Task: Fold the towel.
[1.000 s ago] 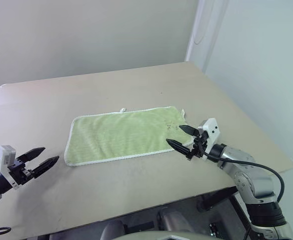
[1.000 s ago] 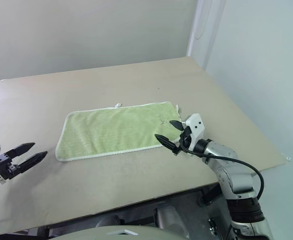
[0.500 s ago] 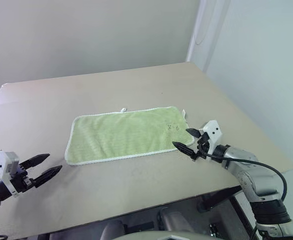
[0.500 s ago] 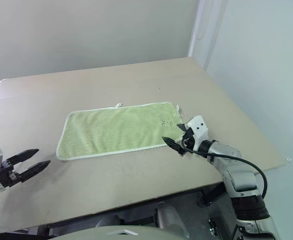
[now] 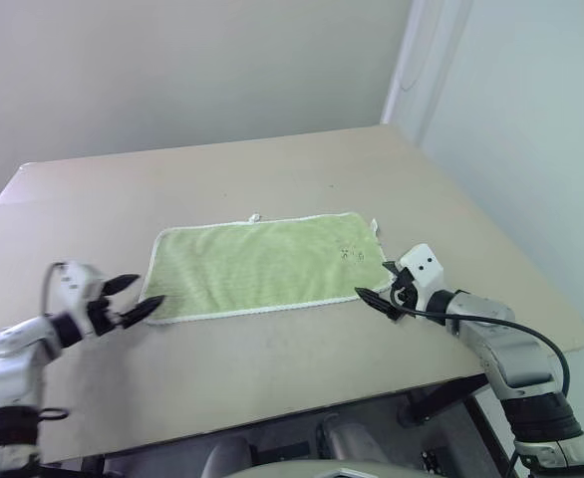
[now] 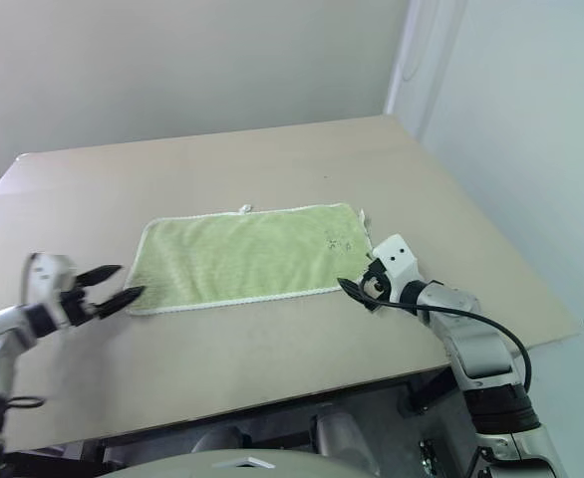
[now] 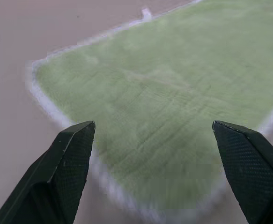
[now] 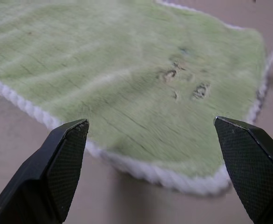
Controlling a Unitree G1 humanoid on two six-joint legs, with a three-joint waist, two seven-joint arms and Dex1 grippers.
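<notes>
My left gripper point(image 5: 131, 299) has swung in from the near left part of the bench point(image 5: 272, 169) and now reaches just over the edge of the towel point(image 5: 262, 264), at its near left corner, with both fingers spread wide and nothing between them. My right gripper point(image 5: 380, 286) has drifted a little outward and lower and now hangs at the near right corner, its fingers equally wide apart and empty; in its wrist view the white stitched edging point(image 8: 150, 170) lies just ahead of the tips, with the small dark logo point(image 8: 185, 86) beyond. So I judge both arms are lined up on the two near corners, ready for pinching, and the fold itself has not begun: the towel lies flat and fully spread near the middle of the bench, long side running left to right, its white loop tab point(image 5: 255, 217) on the far edge. Around it the bench is bare tan surface, with a pale wall behind. Nothing blocks either approach. The one difficulty I foresee is that the cloth lies flush with the bench, so a finger must get under the edging.
</notes>
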